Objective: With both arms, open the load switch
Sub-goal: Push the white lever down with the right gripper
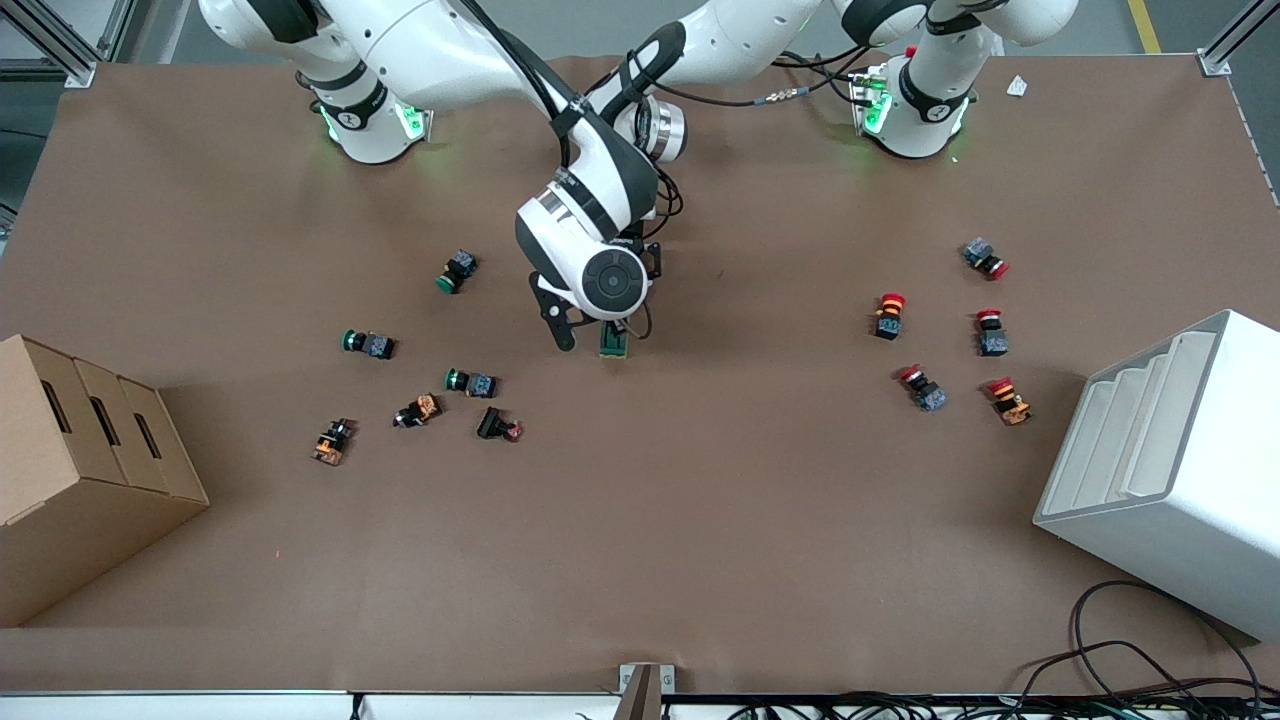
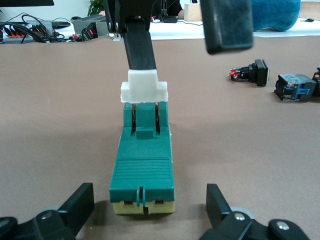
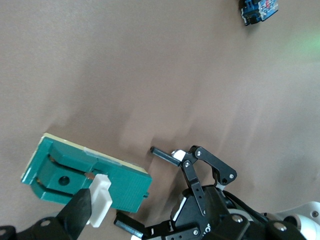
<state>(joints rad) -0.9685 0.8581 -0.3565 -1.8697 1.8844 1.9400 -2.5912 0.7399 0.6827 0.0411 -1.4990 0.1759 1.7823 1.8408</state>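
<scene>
1. Brown table covering (image 1: 640, 560) runs bare along the edge closest to the front camera, with a cardboard box (image 1: 90, 470) at the right arm's end and a white rack (image 1: 1180, 470) at the left arm's end
2. Farther in come the scattered push buttons, green-capped ones (image 1: 470, 381) toward the right arm's end and red-capped ones (image 1: 920, 388) toward the left arm's; none of them is in play
3. Centre table now: the load switch (image 1: 613, 343) lies flat on the covering, well apart from both button groups, and both arms have their hands down at it
4. Left gripper (image 2: 149, 197) is low over the switch's end, jaws spread wide, one finger on each side of the green body and neither pad touching it, so nothing is clamped
5. Right gripper (image 2: 185, 50) is over the switch's lever end, also open and holding nothing; one dark finger (image 2: 140, 45) sits against the white lever (image 2: 144, 89), the other hangs off to the side in the air
6. To do this well, I'd say the left jaws should close squarely on the green body first, pinning it to the table, and only then should the right finger work the lever slowly; push early and the whole block will likely skid or tip
7. Farthest from the camera, the two arm bases stand along the table's edge
</scene>
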